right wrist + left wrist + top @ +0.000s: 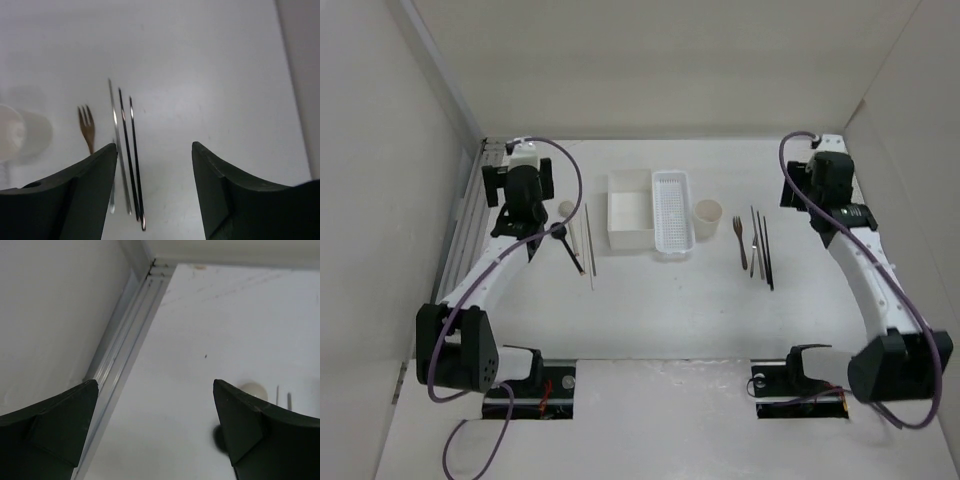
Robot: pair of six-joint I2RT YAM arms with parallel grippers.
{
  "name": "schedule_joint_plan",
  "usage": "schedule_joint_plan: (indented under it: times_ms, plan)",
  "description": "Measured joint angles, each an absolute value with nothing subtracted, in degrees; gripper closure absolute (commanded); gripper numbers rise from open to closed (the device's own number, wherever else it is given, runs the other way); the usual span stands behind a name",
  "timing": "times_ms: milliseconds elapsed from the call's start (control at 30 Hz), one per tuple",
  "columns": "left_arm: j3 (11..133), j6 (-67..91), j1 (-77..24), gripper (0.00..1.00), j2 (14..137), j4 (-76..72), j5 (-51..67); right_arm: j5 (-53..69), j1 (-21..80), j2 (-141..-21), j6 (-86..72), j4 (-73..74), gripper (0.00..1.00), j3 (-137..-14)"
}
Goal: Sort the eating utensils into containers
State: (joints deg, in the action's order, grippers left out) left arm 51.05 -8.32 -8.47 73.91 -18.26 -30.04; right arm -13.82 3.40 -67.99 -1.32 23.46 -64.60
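Two grippers, both with jaws apart, above utensils lying loose on the table (650,320).

Left to right: the left gripper (154,385) hangs near the back-left corner, fingers spread wide and holding nothing. Just to its right lie a beige spoon (566,209), a black spoon (563,240) and pale chopsticks (588,245). At centre, the white square box (630,208) touches the perforated tray (671,213), with the cream cup (708,214) just beside the tray. Right of the cup lie a brown fork (88,127), a silvery chopstick (117,145) and two dark chopsticks (131,145), side by side. The right gripper (154,145) hovers near the dark chopsticks, fingers parted and gripping nothing.
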Motion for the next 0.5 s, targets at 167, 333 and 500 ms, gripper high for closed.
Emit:
schedule_joint_plan:
  times_ms: [167, 333, 500]
  plan:
    - [50.04, -11.03, -9.41, 0.00, 74.61, -12.14, -29.36, -8.80, -1.32, -81.21, -3.05, 34.24, 0.60, -64.03]
    - [49.93, -11.44, -9.63, 0.00, 73.03, -11.25, -26.92, -4.27, -3.44, -90.08, -2.81, 37.56, 0.60, -64.49]
    - [50.30, -8.99, -9.78, 0.05, 71.75, -6.07, -23.03, 0.69, -3.46, -96.86, -1.78, 38.11, 0.57, -65.89]
